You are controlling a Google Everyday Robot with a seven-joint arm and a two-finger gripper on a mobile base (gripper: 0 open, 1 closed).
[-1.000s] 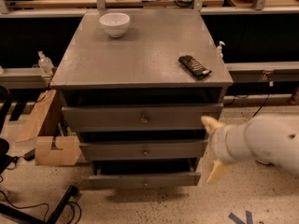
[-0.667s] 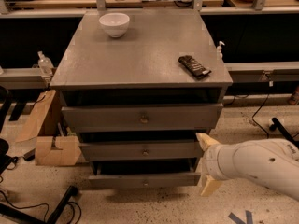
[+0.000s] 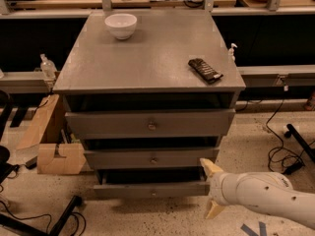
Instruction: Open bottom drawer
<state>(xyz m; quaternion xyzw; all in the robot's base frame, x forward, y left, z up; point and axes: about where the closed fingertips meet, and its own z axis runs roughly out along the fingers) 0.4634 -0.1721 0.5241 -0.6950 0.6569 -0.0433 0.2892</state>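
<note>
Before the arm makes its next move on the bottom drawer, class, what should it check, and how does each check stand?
1. Bottom drawer found, lowest of three: ok.
2. Its knob unobstructed: ok.
3. Gripper lined up with the knob: not ok, it sits at the drawer's right end.
4. Gripper fingers apart: ok.
5. How far the drawer is pulled out: cannot tell.
6. Bowl and remote resting flat on top: ok.

The robot's tool [image 3: 206,188], seen low at the right of the view, carried two cream, wedge-shaped fingers [image 3: 210,168] set wide apart on a rounded white wrist, joined to a thick, smooth white arm [image 3: 266,195] marked with a few small dark spots.
</note>
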